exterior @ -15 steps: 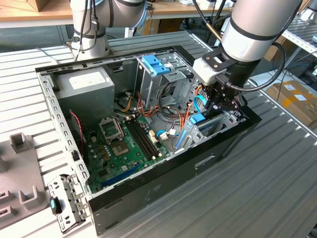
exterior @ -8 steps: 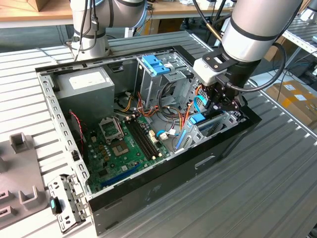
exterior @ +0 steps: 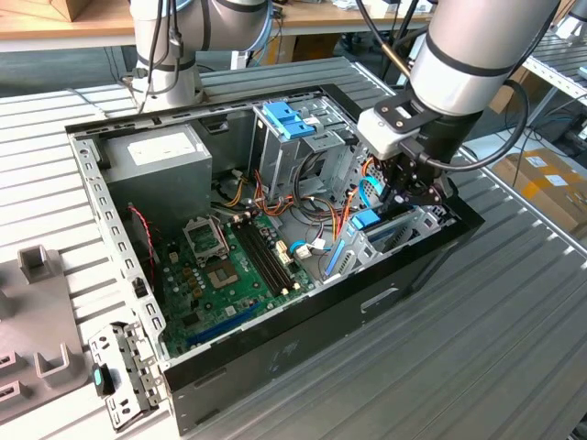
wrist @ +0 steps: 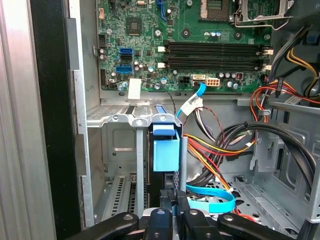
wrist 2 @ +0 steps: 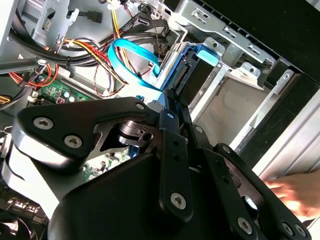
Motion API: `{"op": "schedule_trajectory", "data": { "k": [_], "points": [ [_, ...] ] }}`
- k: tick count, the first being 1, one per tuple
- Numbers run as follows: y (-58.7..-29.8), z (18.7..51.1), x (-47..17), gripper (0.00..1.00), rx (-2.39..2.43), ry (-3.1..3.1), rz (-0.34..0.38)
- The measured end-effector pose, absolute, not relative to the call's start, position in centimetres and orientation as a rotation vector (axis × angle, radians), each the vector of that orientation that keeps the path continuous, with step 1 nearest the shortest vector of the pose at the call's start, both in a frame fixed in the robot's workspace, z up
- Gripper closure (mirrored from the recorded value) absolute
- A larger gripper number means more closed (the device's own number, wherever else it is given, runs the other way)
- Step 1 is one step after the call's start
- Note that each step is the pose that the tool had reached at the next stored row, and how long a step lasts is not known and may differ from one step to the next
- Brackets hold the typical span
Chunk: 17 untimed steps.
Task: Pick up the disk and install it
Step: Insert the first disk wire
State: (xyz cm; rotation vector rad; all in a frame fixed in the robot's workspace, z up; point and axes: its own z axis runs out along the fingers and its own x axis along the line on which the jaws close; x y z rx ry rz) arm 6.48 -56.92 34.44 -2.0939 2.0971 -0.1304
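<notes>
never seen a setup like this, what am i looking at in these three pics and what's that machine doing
The big grey tube is a robot arm, and the black claw at its end is its gripper. The exterior view comes from a camera off the arm. It looks down on a slatted metal table, where an open computer case lies on its side, showing its green motherboard and grey power-supply box. The two wrist views come from cameras riding on the arm, so they look into the case from close up, past the gripper. The gripper is right at the disk, a hard drive in a light blue carrier, which stands on edge in a slot of the metal drive cage. I cannot tell whether it is gripped. A person's hand shows in the second wrist view.
</notes>
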Motion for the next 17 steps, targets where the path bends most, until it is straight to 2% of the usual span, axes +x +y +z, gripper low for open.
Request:
{"op": "schedule_trajectory", "data": {
  "k": [17],
  "points": [
    [-56.92,34.69,6.53,0.84,-2.091,2.093,-0.123]
  ]
}}
